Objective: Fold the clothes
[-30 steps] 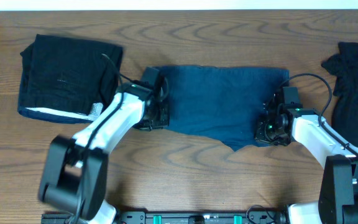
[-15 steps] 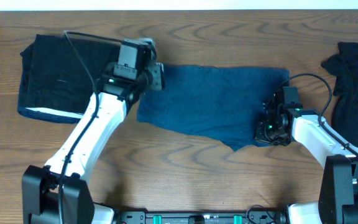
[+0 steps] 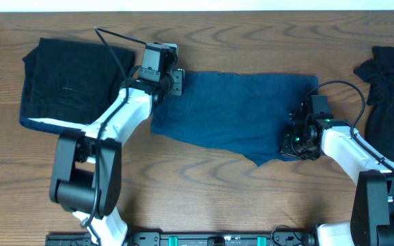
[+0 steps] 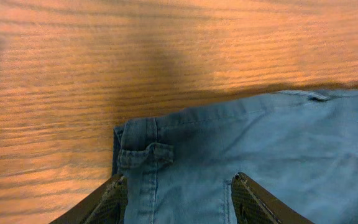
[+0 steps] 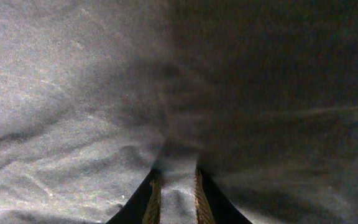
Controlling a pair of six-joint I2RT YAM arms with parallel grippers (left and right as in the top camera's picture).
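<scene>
The navy-blue denim garment (image 3: 238, 116) lies spread across the middle of the table. My left gripper (image 3: 173, 82) is open over its far left corner. In the left wrist view the two fingertips (image 4: 120, 186) straddle the denim (image 4: 260, 149) near a belt loop and hold nothing between them. My right gripper (image 3: 298, 140) is at the garment's right near edge. It is slightly open on the cloth (image 5: 73, 93), with no fold pinched between the jaws. A folded black garment with a white edge (image 3: 70, 82) lies at the left.
A crumpled black garment (image 3: 392, 82) lies at the right edge of the table. Bare wooden table (image 3: 204, 198) runs along the front. A white strip (image 3: 197, 5) borders the far edge.
My left arm has swung from the denim's near left edge up to its far left corner. The right arm and its gripper have not moved.
</scene>
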